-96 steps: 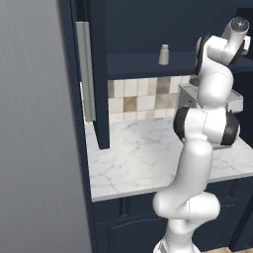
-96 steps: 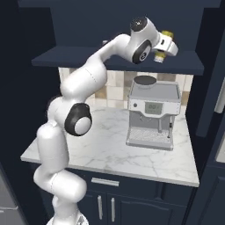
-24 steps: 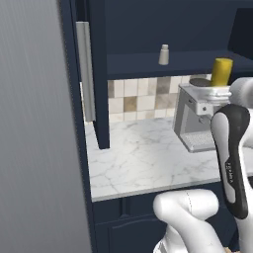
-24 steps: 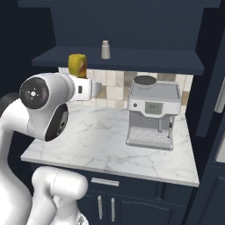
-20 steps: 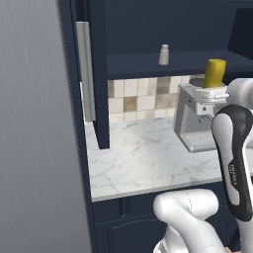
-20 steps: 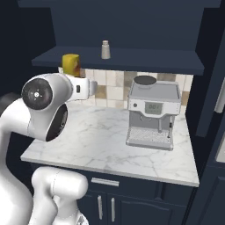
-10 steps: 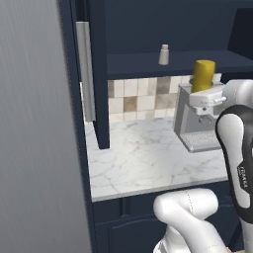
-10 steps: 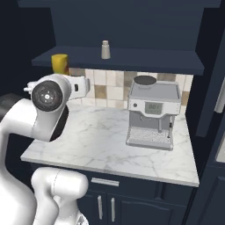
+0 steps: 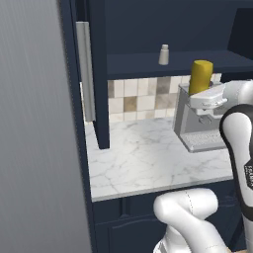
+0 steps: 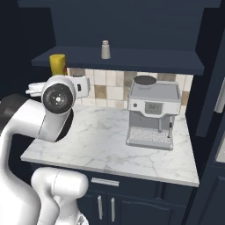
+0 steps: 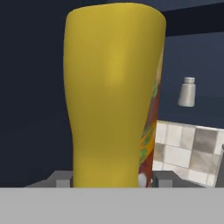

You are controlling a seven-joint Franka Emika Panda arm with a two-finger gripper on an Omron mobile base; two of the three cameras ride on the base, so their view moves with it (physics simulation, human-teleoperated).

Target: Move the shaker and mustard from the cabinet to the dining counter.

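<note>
We see the gripper [image 11: 111, 181] closed on the mustard [image 11: 114, 96], its jaws standing part-way open around the bottle's lower middle; in the hand view the two finger tips [image 11: 61, 179] rise on either side of the bottle, though the grey band hides the exact contact, so we judge the hold mainly from the bottle standing upright above the hand. The mustard is a chunky yellow bottle, rounded at the top and narrowing slightly toward the bottom, with a red, green and white label patch showing along its right edge; in the left base view it [image 9: 200, 77] stands upright above the white hand, in front of the coffee machine [image 9: 195, 123] and out of the cabinet [image 9: 148, 29]; in the right base view it [image 10: 57, 64] shows at the left end of the cabinet's bottom shelf edge, above the arm's round joint. The shaker [image 9: 164, 55] stands upright on the cabinet shelf, small, pale grey with a narrower cap, well apart from the mustard; the hand view shows it [image 11: 187, 92] to the right of the bottle, above the tiled backsplash [image 11: 188, 151]. The marble worktop [image 10: 105, 140] below carries the coffee machine.
</note>
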